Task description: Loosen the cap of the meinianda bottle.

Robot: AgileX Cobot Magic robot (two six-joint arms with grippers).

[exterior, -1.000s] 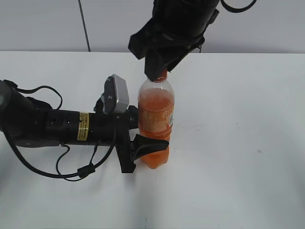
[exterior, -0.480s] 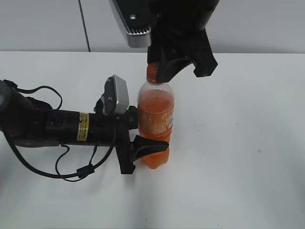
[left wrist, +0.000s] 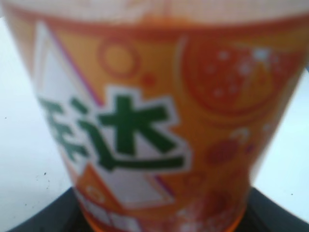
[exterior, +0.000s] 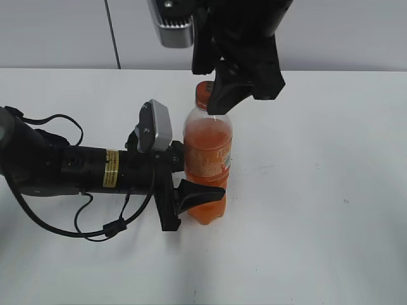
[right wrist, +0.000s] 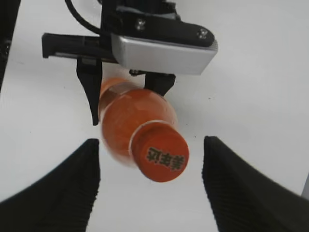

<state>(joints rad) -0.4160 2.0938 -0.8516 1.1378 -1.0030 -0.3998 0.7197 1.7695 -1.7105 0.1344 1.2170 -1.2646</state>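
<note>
The meinianda bottle stands upright on the white table, full of orange drink. Its orange label fills the left wrist view. My left gripper is shut on the bottle's lower body from the left. The orange cap sits on the bottle's neck; in the right wrist view the cap shows from above with a dark mark on it. My right gripper hangs just above and to the right of the cap. Its jaws are open, wide on either side of the cap, and do not touch it.
The white table stretches to the right and front of the bottle. The left arm and its cables lie across the left of the table. A grey wall with a dark seam stands behind.
One second ago the right gripper was down over the cap. It has turned about its axis, opened and lifted, so the cap now shows. The left gripper and bottle have not moved.
</note>
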